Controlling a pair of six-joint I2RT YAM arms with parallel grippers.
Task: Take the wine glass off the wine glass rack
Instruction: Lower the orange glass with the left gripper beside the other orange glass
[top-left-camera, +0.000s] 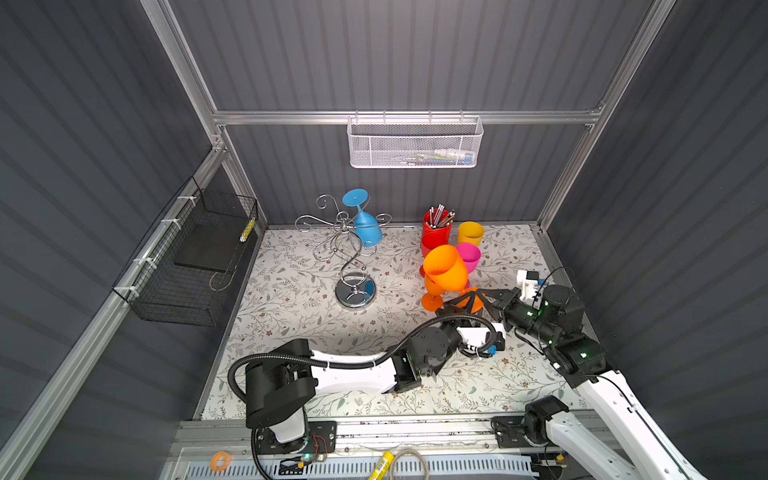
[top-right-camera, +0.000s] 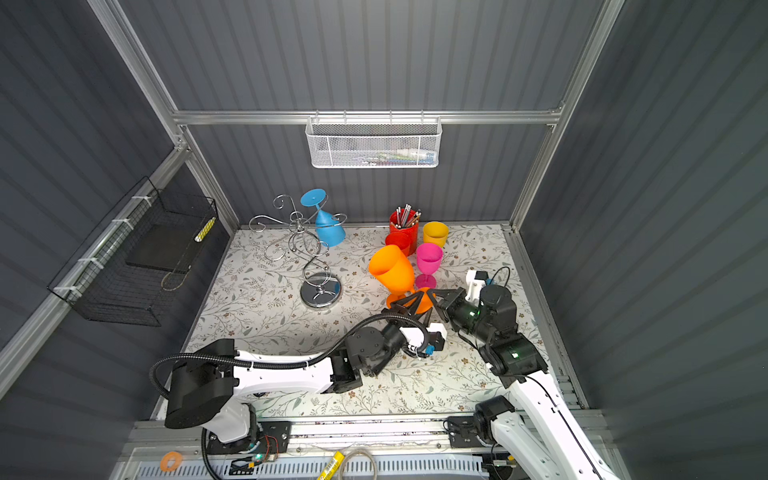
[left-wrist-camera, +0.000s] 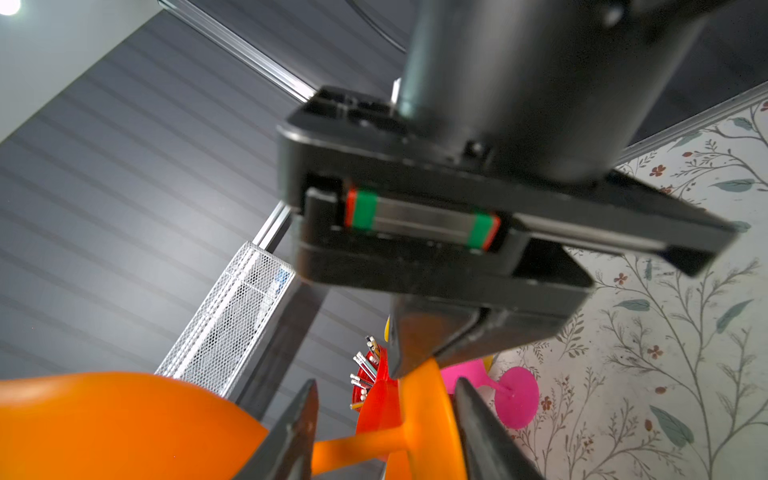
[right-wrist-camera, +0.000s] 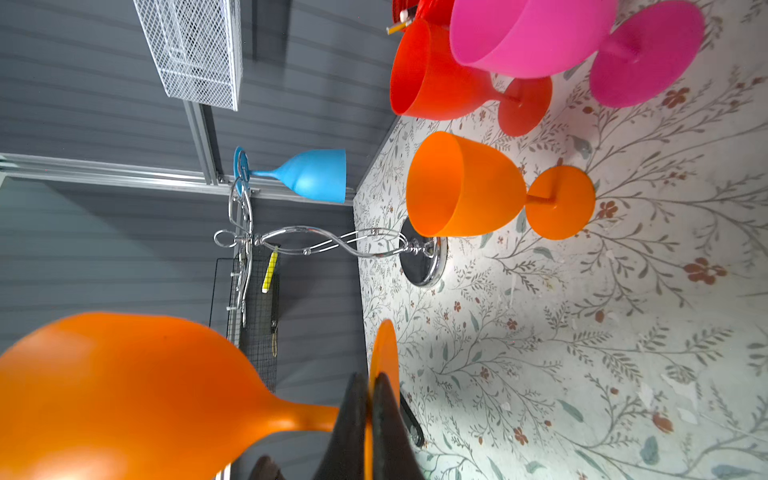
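Right wrist view: right claw tight on orange wine glass; left claw spread.

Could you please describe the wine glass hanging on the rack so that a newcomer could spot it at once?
Toward the back left of the floral table stands the chrome wine glass rack. From one of its top scroll arms hangs the blue wine glass, foot up and bowl down. It is the only blue glass and the only one upside down.
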